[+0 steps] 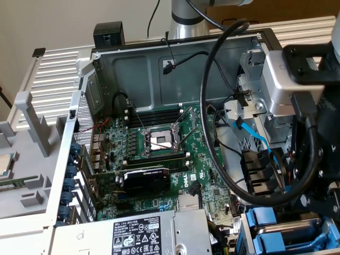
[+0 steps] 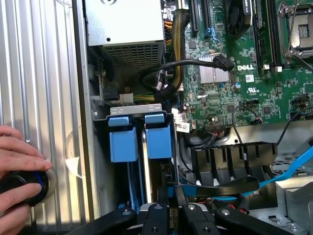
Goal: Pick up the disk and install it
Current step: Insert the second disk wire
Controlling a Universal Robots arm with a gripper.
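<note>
My gripper point(image 2: 167, 211) hangs over the drive bay at the case's corner, its black fingers point(image 2: 155, 215) close together. Between them sits the thin edge of the disk point(image 2: 168, 192), seen edge-on with a bright blue rail. The gripper is shut on the disk, which stands upright in the bay slot right behind two blue plastic carrier tabs point(image 2: 158, 139). In the exterior view the gripper point(image 1: 313, 196) is a black mass at the right, above blue bay rails point(image 1: 264, 223); the disk itself is hidden there.
The open case holds the green motherboard point(image 1: 159, 159), a grey power supply point(image 2: 129, 29) beside the bay, and black cables point(image 1: 212, 79) looping near my arm. A person's hand point(image 2: 19, 156) rests on a black round knob point(image 2: 22, 186) outside the case wall.
</note>
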